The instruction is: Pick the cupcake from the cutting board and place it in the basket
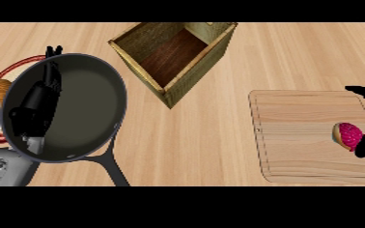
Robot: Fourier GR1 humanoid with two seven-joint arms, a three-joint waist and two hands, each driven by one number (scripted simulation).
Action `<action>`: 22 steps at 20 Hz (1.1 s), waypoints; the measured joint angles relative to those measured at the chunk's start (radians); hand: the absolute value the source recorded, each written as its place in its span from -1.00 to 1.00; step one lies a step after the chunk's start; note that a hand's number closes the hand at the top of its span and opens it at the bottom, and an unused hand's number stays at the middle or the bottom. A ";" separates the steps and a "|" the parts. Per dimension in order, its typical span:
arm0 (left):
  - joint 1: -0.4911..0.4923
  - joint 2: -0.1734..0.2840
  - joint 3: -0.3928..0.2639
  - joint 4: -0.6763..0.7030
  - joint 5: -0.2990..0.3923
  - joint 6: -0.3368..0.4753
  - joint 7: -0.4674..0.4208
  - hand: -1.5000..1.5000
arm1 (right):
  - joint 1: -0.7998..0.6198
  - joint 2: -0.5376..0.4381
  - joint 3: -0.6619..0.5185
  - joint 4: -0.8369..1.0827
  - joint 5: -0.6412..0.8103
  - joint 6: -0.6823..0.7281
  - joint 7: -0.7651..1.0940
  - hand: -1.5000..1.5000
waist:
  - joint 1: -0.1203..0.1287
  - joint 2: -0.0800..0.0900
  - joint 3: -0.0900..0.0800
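Observation:
The cupcake (pixel 346 135), with pink topping and a tan base, lies tipped on its side near the right end of the pale wooden cutting board (pixel 299 140). Only small black parts of my right hand (pixel 355 91) show at the view's right edge, just above and below the cupcake; most of the hand is out of view. The basket (pixel 173 89), a square wooden box with a dark floor, stands at top centre, turned at an angle. My left hand (pixel 32 106) rests open at the far left, fingers up, overlapping a frying pan.
A dark frying pan (pixel 85 101) fills the left side, its handle (pixel 114 169) pointing toward the lower edge. Behind it peek a red rim (pixel 21 61) and an orange object (pixel 4 91). Bare wood counter (pixel 206 140) lies between pan, basket and board.

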 measured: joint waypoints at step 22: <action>0.001 -0.053 0.077 -0.007 -0.055 -0.075 0.016 0.00 | 0.105 0.174 -0.117 0.060 0.256 -0.017 -0.122 -1.00 | 0.001 0.000 0.000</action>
